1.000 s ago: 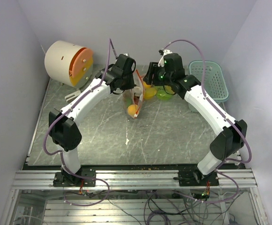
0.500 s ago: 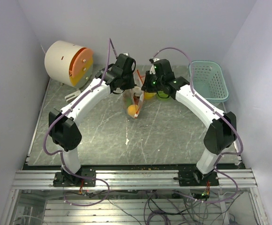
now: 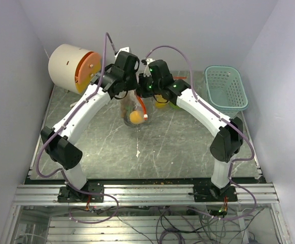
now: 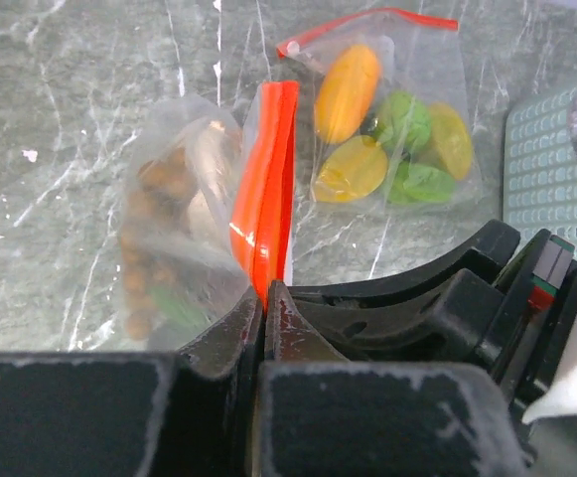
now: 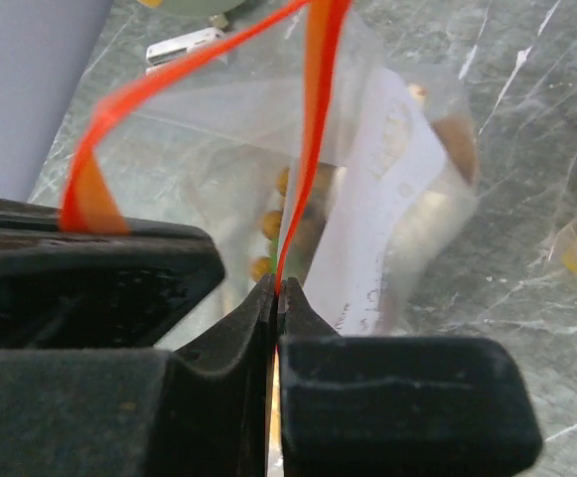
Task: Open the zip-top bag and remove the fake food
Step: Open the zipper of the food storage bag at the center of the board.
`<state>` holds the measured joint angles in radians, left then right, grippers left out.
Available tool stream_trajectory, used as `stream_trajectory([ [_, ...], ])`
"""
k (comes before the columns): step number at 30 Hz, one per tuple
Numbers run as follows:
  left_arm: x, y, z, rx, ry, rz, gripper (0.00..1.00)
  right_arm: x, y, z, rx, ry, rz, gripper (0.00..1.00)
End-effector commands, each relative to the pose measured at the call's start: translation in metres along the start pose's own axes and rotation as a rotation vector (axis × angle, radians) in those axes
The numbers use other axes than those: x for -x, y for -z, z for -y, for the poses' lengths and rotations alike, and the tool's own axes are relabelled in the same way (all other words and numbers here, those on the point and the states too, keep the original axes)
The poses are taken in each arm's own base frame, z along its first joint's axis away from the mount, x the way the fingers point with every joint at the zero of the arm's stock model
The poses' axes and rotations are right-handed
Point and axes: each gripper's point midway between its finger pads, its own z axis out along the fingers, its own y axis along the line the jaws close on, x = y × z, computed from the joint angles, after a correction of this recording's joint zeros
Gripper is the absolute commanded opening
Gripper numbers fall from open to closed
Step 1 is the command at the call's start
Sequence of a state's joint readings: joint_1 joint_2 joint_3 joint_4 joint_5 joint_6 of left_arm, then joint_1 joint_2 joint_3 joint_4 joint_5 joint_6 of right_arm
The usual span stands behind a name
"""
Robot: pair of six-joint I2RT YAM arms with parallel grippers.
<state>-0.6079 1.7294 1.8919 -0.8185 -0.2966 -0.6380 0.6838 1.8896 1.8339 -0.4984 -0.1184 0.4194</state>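
Left gripper [image 4: 266, 293]: pressed together on the red zip strip [image 4: 265, 179], which runs away from the jaws toward 12 o'clock. Right gripper [image 5: 276, 288]: also clamped on the strip. From the right wrist I see one lip rising straight from its jaws and the other swinging off toward 10 o'clock, so the mouth looks partly parted.

Change over the last second: the right arm has left the second bag [image 3: 163, 101] and come in toward 9 o'clock to meet the left one. The zip-top bag [image 3: 132, 109] now hangs between the two pincers, shifted slightly toward 9 o'clock. The fake food is still inside, the orange fruit [image 3: 135, 116] lowest.

Reading: both lips held – pulling apart should open it. Nothing removed yet. Basket [image 3: 227, 86] sits at 2 o'clock, well apart.
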Motion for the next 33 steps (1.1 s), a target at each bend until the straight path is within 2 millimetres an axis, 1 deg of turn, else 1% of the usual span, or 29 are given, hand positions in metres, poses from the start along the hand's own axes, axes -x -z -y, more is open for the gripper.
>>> stream_trajectory([
  [1, 0.022, 0.016, -0.001, 0.007, -0.003, 0.071, 0.07, 0.008, 0.016, -0.002, 0.019, -0.031, 0.031, 0.00],
  [2, 0.023, 0.015, 0.001, 0.006, -0.007, 0.070, 0.07, 0.008, 0.019, 0.002, 0.014, -0.043, 0.035, 0.00],
  [4, 0.024, 0.013, 0.005, -0.005, -0.016, 0.062, 0.07, 0.001, 0.022, 0.014, -0.007, -0.068, 0.023, 0.00],
  [6, 0.018, 0.005, 0.011, -0.027, -0.026, 0.034, 0.07, -0.011, 0.023, 0.031, -0.034, -0.101, -0.002, 0.00],
  [9, -0.002, -0.018, 0.019, -0.058, -0.031, -0.030, 0.07, -0.030, 0.028, 0.061, -0.097, -0.144, -0.030, 0.00],
  [12, -0.029, -0.040, 0.026, -0.098, -0.019, -0.097, 0.07, -0.048, 0.038, 0.090, -0.162, -0.179, -0.049, 0.00],
  [14, -0.050, -0.053, 0.027, -0.112, -0.013, -0.147, 0.07, -0.063, 0.043, 0.109, -0.211, -0.198, -0.072, 0.00],
  [16, -0.066, -0.063, 0.030, -0.120, -0.015, -0.183, 0.07, -0.079, 0.046, 0.120, -0.248, -0.208, -0.103, 0.00],
  [18, -0.074, -0.068, 0.034, -0.130, -0.020, -0.201, 0.07, -0.089, 0.052, 0.140, -0.300, -0.231, -0.114, 0.00],
  [19, -0.076, -0.070, 0.036, -0.135, -0.022, -0.204, 0.07, -0.093, 0.055, 0.145, -0.324, -0.229, -0.122, 0.00],
  [21, -0.076, -0.072, 0.040, -0.143, -0.028, -0.207, 0.07, -0.094, 0.065, 0.163, -0.408, -0.200, -0.121, 0.00],
  [23, -0.074, -0.075, 0.045, -0.150, -0.036, -0.207, 0.07, -0.088, 0.079, 0.182, -0.508, -0.164, -0.105, 0.00],
  [24, -0.074, -0.076, 0.048, -0.154, -0.040, -0.208, 0.07, -0.085, 0.084, 0.188, -0.532, -0.151, -0.102, 0.00],
  [25, -0.075, -0.078, 0.050, -0.158, -0.043, -0.211, 0.07, -0.081, 0.088, 0.191, -0.546, -0.143, -0.097, 0.05],
  [26, -0.075, -0.079, 0.053, -0.164, -0.045, -0.213, 0.07, -0.076, 0.091, 0.192, -0.549, -0.129, -0.092, 0.14],
  [28, -0.079, -0.084, 0.057, -0.174, -0.049, -0.225, 0.07, -0.063, 0.095, 0.184, -0.521, -0.118, -0.065, 0.26],
  [29, -0.082, -0.086, 0.060, -0.181, -0.047, -0.231, 0.07, -0.055, 0.097, 0.178, -0.497, -0.120, -0.042, 0.30],
  [31, -0.085, -0.088, 0.062, -0.189, -0.044, -0.242, 0.07, -0.037, 0.100, 0.161, -0.430, -0.137, 0.017, 0.32],
  [32, -0.086, -0.088, 0.063, -0.191, -0.044, -0.245, 0.07, -0.030, 0.100, 0.154, -0.396, -0.154, 0.043, 0.29],
  [33, -0.087, -0.088, 0.064, -0.194, -0.044, -0.245, 0.07, -0.025, 0.099, 0.145, -0.352, -0.176, 0.063, 0.22],
])
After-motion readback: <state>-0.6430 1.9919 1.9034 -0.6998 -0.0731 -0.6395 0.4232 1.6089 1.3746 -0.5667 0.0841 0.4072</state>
